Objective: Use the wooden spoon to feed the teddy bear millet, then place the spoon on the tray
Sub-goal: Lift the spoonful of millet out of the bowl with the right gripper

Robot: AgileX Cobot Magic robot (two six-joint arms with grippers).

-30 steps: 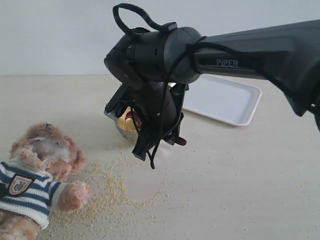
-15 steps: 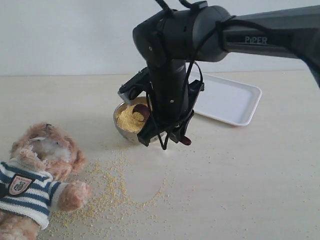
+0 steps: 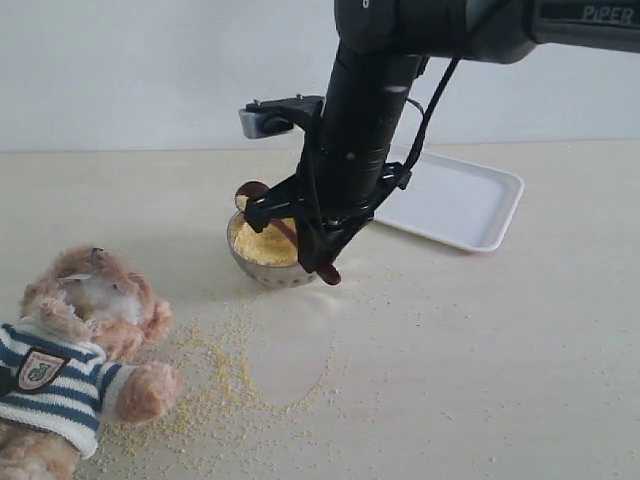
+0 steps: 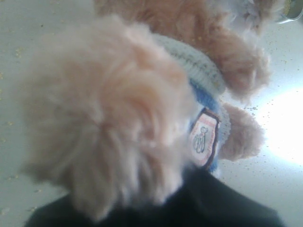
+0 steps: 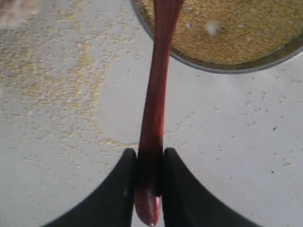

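**My right gripper [image 5: 149,158] clamps the wooden spoon [image 5: 158,71] over the millet bowl**

The jaws are closed narrow on the tail of the handle. Seen from the exterior camera, the spoon slants up toward 10 o'clock, its oval end above the far rim of the steel bowl [image 3: 262,272], which is heaped with millet [image 3: 262,243]. More grains [image 3: 215,380] lie scattered on the table [image 3: 480,380] toward 7 o'clock of the bowl. The teddy bear [image 3: 80,330] lies on its back at 8 o'clock, well apart from the bowl, and the white tray [image 3: 450,200] sits at 2 o'clock. My left gripper [image 4: 156,210] is only a dark shape under the bear's fur, so I cannot tell how its jaws stand
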